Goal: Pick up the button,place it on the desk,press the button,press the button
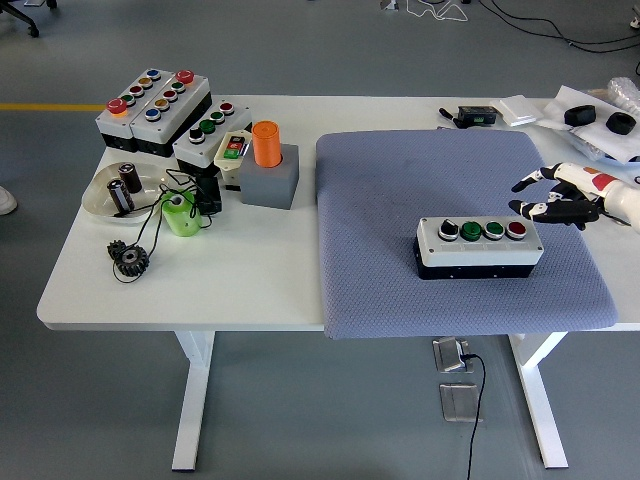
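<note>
Resting on grey mat (pixel 400 190): button box (pixel 479 247), white top, four buttons | right hand (pixel 560 198) beside, fingers spread, empty

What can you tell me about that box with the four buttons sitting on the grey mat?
The button box is a long rectangular case, white on top with a black base, plastic by the look. Four round buttons run along its top: black-and-white, two green, one red. It lies flat on the grey mat. The right hand hovers beside it, fingers spread, not touching.

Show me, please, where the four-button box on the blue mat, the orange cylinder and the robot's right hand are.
four-button box (pixel 479 247): head view, on its white top face.
orange cylinder (pixel 266 144): head view, on its orange side.
right hand (pixel 556 197): head view, on the hand's middle.
</note>
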